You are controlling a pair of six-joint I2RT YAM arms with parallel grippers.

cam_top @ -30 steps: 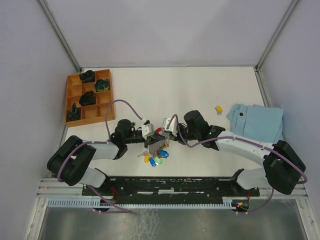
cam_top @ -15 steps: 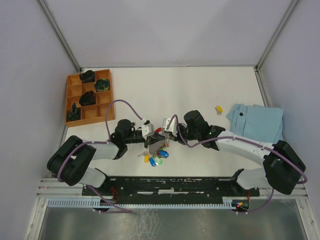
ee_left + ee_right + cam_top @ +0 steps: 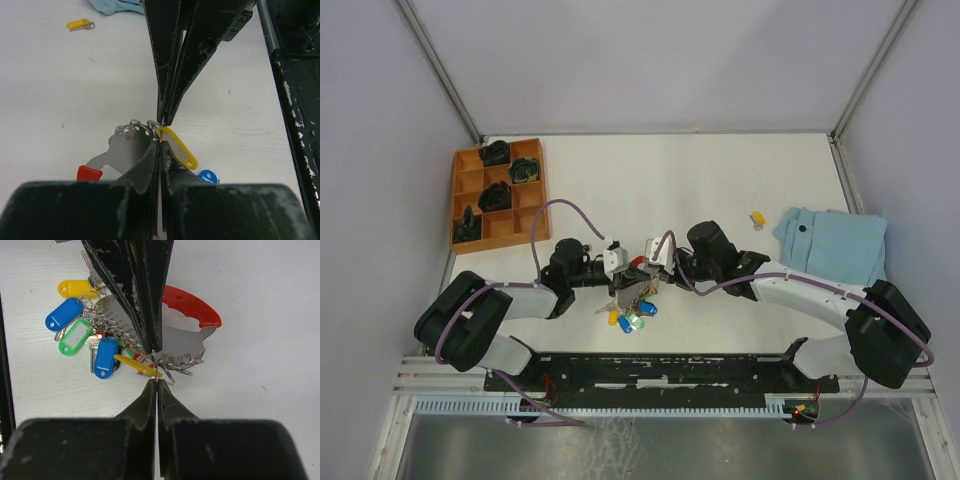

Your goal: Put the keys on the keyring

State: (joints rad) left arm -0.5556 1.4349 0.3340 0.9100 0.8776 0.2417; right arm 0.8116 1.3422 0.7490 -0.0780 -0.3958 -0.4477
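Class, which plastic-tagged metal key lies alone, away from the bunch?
The yellow-tagged key beside the light blue cloth; the other tagged keys bunch by the grey metal keyring.

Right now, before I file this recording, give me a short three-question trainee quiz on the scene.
1. True or false: one yellow-tagged key lies apart from the other keys, near the blue cloth.
2. On the keyring, the strap loop is: A blue, B red, C green.
3. Fill in: the left pincer and right pincer are both ____ on the keyring.
Key: 1 true; 2 B; 3 shut.
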